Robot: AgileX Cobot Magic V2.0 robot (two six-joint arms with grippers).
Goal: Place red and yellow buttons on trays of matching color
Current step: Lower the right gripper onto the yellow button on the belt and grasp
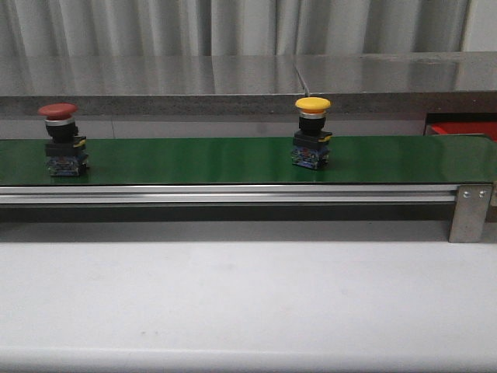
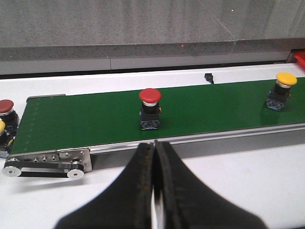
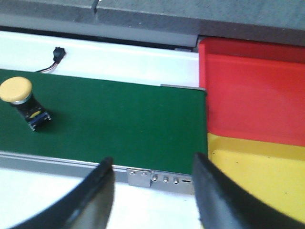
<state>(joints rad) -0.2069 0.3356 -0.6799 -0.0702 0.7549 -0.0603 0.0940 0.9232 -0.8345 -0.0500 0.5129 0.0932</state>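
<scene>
A red button (image 1: 58,111) stands on its dark switch block well in from the left end of the green belt (image 1: 202,159), and a yellow button (image 1: 312,104) stands right of the middle. Neither gripper shows in the front view. In the left wrist view my left gripper (image 2: 154,144) is shut and empty, hovering over the white table just short of the belt rail, in line with the red button (image 2: 150,95). My right gripper (image 3: 152,161) is open and empty near the belt's end; the yellow button (image 3: 15,89) is off to one side. The red tray (image 3: 257,90) and yellow tray (image 3: 257,171) sit side by side past the belt's end.
Beyond the belt's other end, further buttons (image 2: 5,107) wait beside the drive pulley (image 2: 45,168). A metal bracket (image 1: 470,214) holds the belt rail at the right. A small black connector (image 2: 208,77) lies on the white surface behind the belt.
</scene>
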